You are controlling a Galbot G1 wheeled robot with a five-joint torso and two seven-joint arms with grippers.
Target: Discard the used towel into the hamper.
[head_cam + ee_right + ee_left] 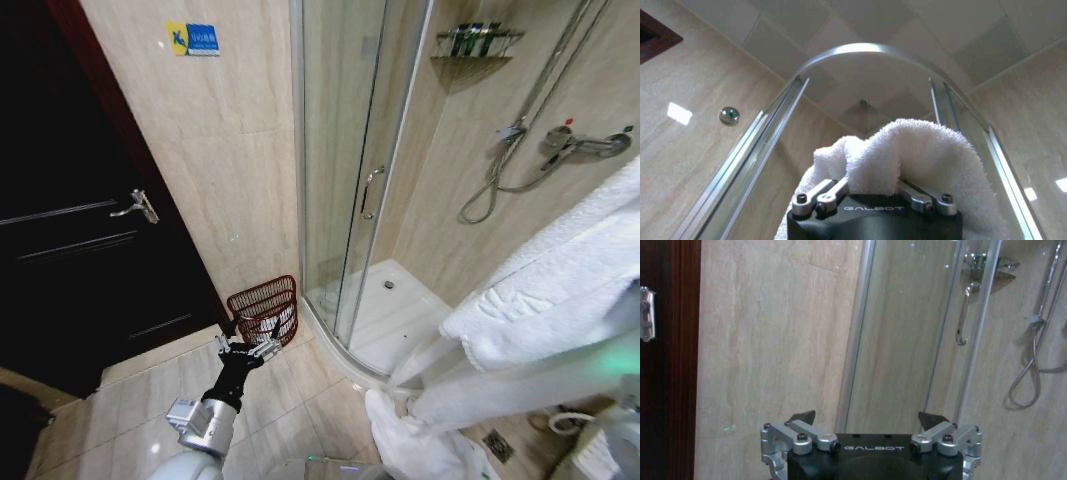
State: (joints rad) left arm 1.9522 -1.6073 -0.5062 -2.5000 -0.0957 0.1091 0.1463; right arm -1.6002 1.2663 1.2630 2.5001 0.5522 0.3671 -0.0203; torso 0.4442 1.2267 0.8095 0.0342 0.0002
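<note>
Right pincer (867, 197) is clamped on a white towel (907, 155), which drapes over its fingers; in the head view the towel (560, 290) hangs at the right, in front of the glass shower enclosure (350, 150). Left pincer (248, 345) reaches forward with fingers spread wide, holding nothing, just before the hamper (265, 305), which sits on the floor against the tiled wall between the dark door (70, 220) and the shower.

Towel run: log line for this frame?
right end effector: shut on towel, raised | left end effector: open, by hamper | hamper: on floor beside shower door | towel: not in hamper
</note>
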